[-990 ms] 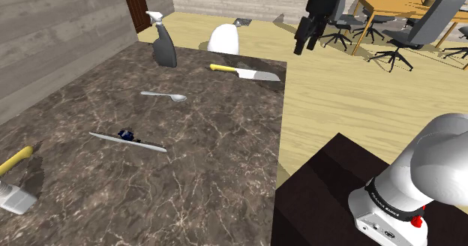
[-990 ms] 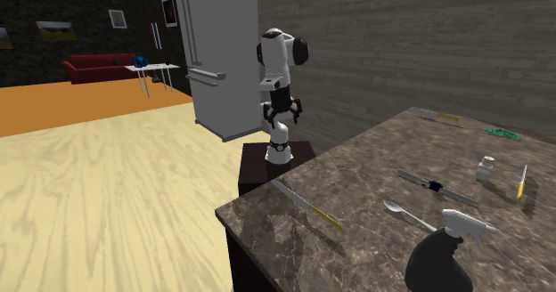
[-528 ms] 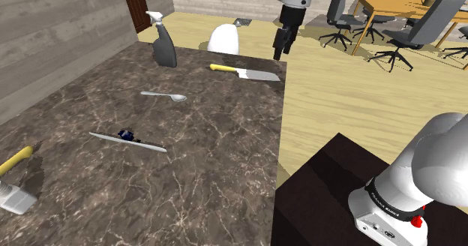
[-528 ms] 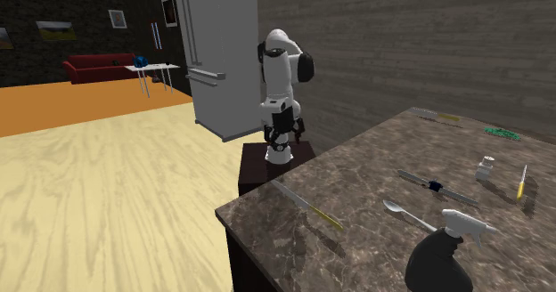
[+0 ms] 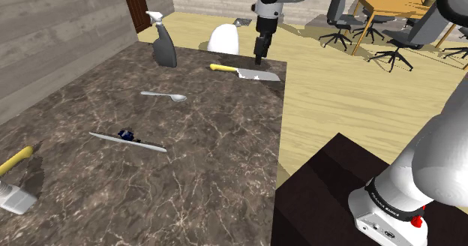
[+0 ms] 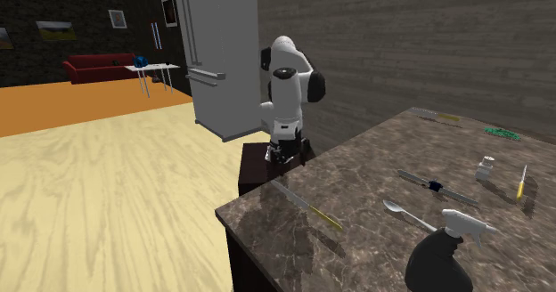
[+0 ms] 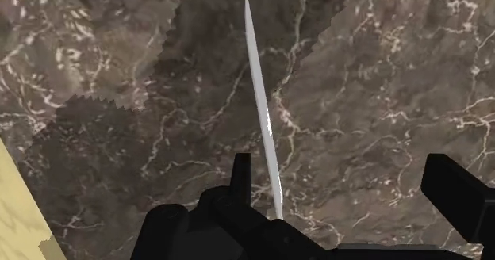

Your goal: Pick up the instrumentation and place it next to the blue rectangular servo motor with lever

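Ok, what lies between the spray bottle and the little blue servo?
A grey spoon lies on the counter between spray bottle and blue servo, seen in the shoulder view.

The dark marbled counter (image 5: pixel 217 154) carried a spray bottle (image 5: pixel 163 46), a spoon (image 5: pixel 165 96) and a yellow-handled blade (image 5: pixel 247 73) near its edge. Mid-counter lay a grey strip (image 5: pixel 139 143), with a small blue part (image 5: pixel 129 136) just beside it.

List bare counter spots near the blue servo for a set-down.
Free: marble between spoon and blue servo; the wide stretch from the grey strip by it to the near edge of the counter. Crowded: far end, with spray bottle and yellow-handled blade below the gripper.
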{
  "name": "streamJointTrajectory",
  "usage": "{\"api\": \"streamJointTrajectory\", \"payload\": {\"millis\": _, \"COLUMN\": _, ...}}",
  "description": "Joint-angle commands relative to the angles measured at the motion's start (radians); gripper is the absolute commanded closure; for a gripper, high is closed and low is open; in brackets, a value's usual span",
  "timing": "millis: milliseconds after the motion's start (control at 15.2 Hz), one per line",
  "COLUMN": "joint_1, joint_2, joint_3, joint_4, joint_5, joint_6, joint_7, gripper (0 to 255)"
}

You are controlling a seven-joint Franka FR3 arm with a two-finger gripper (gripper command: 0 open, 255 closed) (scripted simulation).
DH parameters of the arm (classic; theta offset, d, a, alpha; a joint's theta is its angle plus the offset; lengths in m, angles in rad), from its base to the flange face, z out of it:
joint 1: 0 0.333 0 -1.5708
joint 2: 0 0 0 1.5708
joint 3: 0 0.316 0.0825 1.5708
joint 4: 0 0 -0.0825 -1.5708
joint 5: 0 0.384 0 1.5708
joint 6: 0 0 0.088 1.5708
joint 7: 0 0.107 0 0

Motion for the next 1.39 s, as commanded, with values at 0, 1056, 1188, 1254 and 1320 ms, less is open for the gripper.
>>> {"api": "streamJointTrajectory", "payload": {"millis": 0, "joint_1": 0.0, "joint_2": 0.088, "joint_3": 0.009, "joint_4": 0.083, "joint_5": 0.007, "joint_6": 0.0, "joint_7": -0.04, "gripper": 0}}
{"api": "streamJointTrajectory", "payload": {"millis": 1056, "joint_1": 0.001, "joint_2": 0.296, "joint_3": 0.038, "joint_4": 0.209, "joint_5": 0.017, "joint_6": 0.073, "joint_7": -0.121, "gripper": 0}}
{"api": "streamJointTrajectory", "payload": {"millis": 1188, "joint_1": 0.001, "joint_2": 0.296, "joint_3": 0.038, "joint_4": 0.209, "joint_5": 0.017, "joint_6": 0.073, "joint_7": -0.121, "gripper": 0}}
{"api": "streamJointTrajectory", "payload": {"millis": 1254, "joint_1": 0.001, "joint_2": 0.296, "joint_3": 0.038, "joint_4": 0.209, "joint_5": 0.017, "joint_6": 0.073, "joint_7": -0.121, "gripper": 0}}
{"api": "streamJointTrajectory", "payload": {"millis": 1320, "joint_1": 0.001, "joint_2": 0.296, "joint_3": 0.038, "joint_4": 0.209, "joint_5": 0.017, "joint_6": 0.073, "joint_7": -0.121, "gripper": 0}}
